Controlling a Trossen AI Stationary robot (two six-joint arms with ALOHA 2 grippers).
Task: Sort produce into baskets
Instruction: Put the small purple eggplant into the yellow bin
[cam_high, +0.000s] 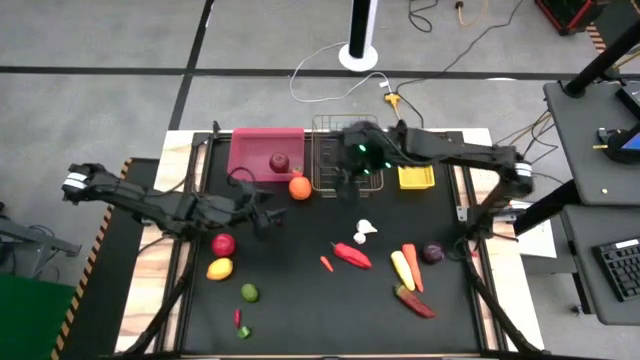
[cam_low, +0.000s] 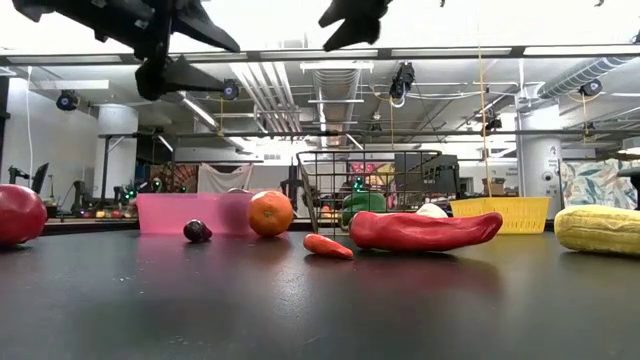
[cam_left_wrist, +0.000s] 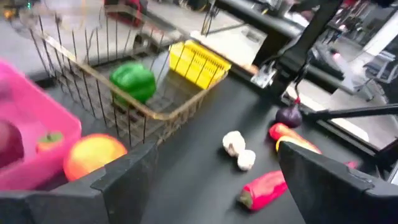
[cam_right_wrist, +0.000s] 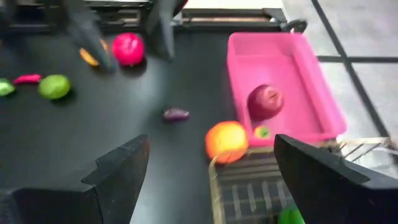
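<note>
Left pincer (cam_high: 262, 222) released, empty, near the red apple (cam_high: 223, 244); right pincer (cam_high: 350, 183) released, empty, above the wire basket (cam_high: 322, 160). Orange (cam_high: 299, 187) on the surface beside the pink bin (cam_high: 252, 150). Risk: round fruit may roll off under an off-centre squeeze.

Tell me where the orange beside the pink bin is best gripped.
Probably across the orange's widest middle, from straight above. It is round and rests on the table against the pink bin and the wire basket, so close the gripper along the free direction, parallel to those walls.

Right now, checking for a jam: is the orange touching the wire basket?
Cannot tell. In the right wrist view the orange sits at the wire basket corner; no gap shows plainly.
</note>
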